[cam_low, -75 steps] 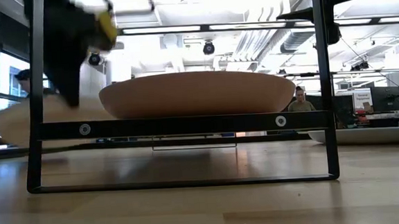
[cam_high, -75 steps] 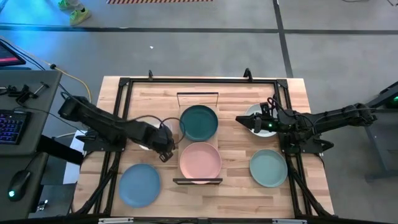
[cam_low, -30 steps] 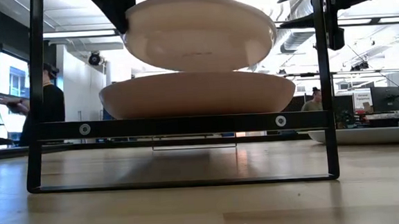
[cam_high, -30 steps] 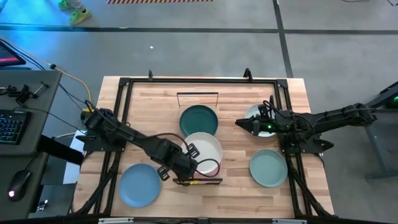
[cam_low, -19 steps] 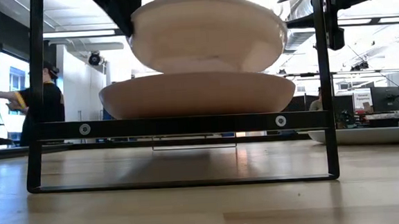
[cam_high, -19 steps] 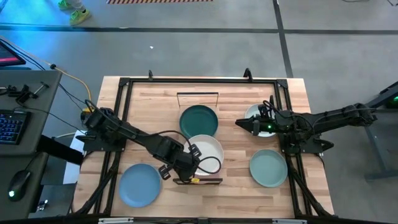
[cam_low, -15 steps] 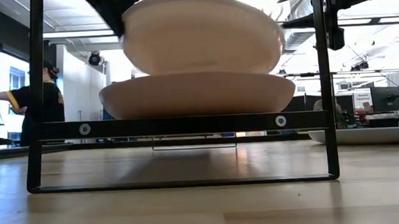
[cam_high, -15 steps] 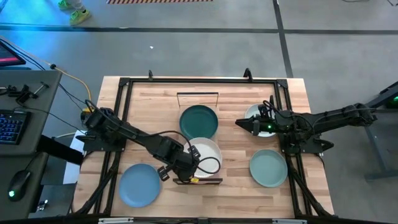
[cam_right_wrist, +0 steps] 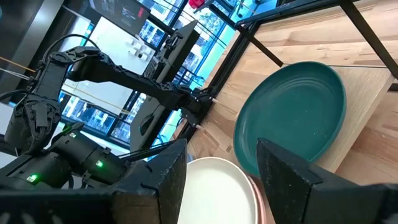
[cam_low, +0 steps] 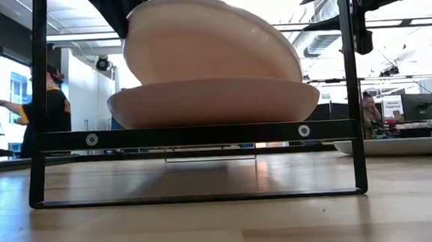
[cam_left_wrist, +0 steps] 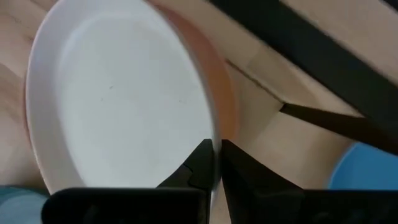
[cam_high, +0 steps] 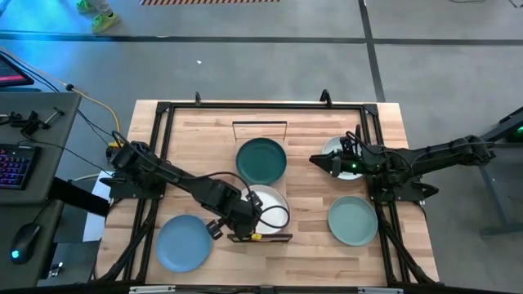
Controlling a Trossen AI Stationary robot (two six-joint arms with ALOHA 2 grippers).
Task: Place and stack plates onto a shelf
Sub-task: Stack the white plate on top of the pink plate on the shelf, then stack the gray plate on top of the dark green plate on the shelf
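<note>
With the left gripper (cam_left_wrist: 216, 163) pinched on the rim of the whitish plate (cam_high: 273, 204), which rests tilted on the pink plate (cam_low: 213, 102) on the shelf (cam_low: 194, 135), lower the held edge until it nests level, then part the fingers.

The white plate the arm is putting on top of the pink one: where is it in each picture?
High view: the white plate is at centre, at the left gripper.
Low view: it sits tilted on the pink plate, upper middle.
Left wrist view: it fills the left, rim pinched between the fingers.
Right wrist view: it shows at the bottom edge.
Shared landmark: the pink plate underneath.
</note>
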